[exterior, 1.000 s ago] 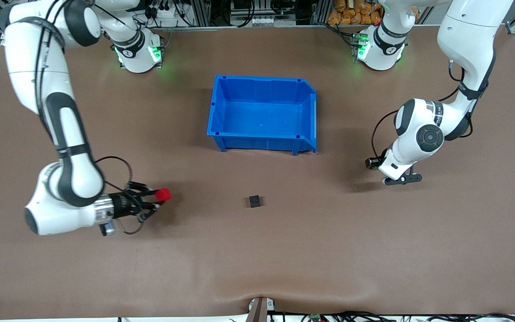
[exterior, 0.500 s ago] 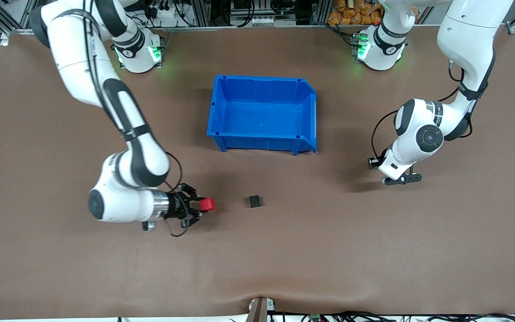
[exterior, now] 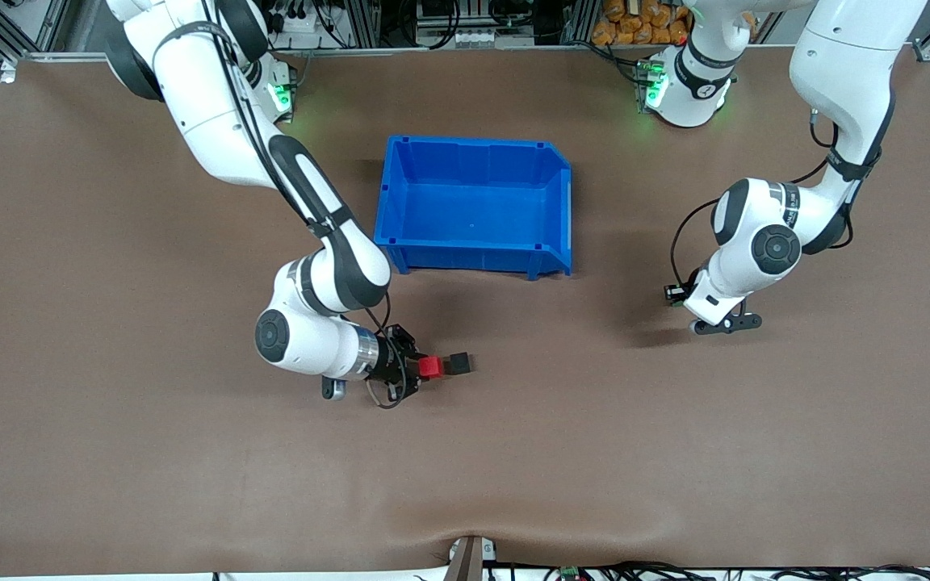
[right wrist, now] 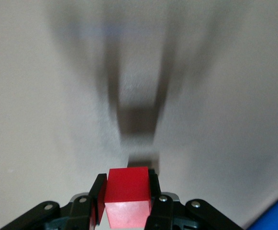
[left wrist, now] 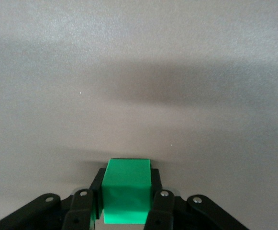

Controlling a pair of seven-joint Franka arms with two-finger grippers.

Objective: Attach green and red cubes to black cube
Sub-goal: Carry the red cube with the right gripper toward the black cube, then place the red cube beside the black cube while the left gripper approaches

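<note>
So the right gripper (exterior: 425, 369) is down low near the middle of the brown bench (exterior: 594, 452), clamped on the red cube (exterior: 430, 368). The arm reaches in from its base at the top of the front view and bends down so the gripper points mostly down, tilted toward the left arm's end of the bench. The red cube is still in the air near the black cube (exterior: 458, 363), higher up and not touching it. In the right wrist view the red cube (right wrist: 128, 195) is squeezed between the two fingers (right wrist: 98, 197), and the black cube (right wrist: 143, 160) is just a dark blur right past it.

The left gripper (exterior: 676, 294) is well apart from all that, low over the bench toward the left arm's end. From the front it's mostly hidden under the wrist, but the left wrist view shows it closed on the green cube (left wrist: 126, 198), with a finger (left wrist: 99, 191) on each side and plain bench ahead of it.

The blue bin (exterior: 559, 194) sits between the two arm bases, farther from the front camera than the black cube, with nothing in it.
</note>
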